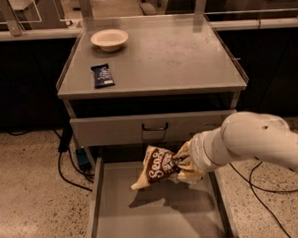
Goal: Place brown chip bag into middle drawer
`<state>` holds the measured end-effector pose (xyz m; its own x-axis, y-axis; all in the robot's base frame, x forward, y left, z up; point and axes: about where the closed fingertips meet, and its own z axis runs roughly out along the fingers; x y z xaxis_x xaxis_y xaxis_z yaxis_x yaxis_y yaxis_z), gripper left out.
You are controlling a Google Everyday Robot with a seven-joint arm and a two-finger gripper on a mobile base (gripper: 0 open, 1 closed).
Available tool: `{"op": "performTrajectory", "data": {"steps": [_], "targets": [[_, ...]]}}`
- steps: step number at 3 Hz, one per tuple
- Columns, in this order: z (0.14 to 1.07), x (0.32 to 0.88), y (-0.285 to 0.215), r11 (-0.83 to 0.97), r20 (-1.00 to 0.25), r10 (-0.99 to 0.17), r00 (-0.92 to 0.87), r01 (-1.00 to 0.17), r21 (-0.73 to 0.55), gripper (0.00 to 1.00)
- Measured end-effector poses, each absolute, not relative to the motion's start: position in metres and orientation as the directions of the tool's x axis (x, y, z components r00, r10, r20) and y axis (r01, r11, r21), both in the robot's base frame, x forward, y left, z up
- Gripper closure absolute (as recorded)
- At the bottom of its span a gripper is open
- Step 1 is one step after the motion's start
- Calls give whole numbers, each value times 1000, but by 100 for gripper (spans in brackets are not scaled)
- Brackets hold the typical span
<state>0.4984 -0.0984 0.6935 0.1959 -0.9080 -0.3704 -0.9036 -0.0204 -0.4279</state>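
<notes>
The brown chip bag (155,167), dark brown and cream with white script, hangs in the air over the back part of the open middle drawer (144,216). My gripper (183,165) comes in from the right on a thick white arm and is shut on the bag's right end. The bag tilts down to the left and casts a shadow on the drawer's bare grey floor. The bag does not touch the floor.
A closed grey drawer front with a small black loop handle (155,126) is just above the bag. On the cabinet top lie a dark-blue snack bar wrapper (102,75) and a cream bowl (109,39). Cables (66,170) run on the floor at both sides.
</notes>
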Motion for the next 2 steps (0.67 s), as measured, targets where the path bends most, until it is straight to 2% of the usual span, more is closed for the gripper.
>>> {"op": "performTrajectory", "data": {"steps": [1, 2], "targets": [[633, 494, -90, -13, -414, -892, 184, -924, -383, 100], [587, 499, -89, -11, -397, -902, 167, -930, -367, 100]]}}
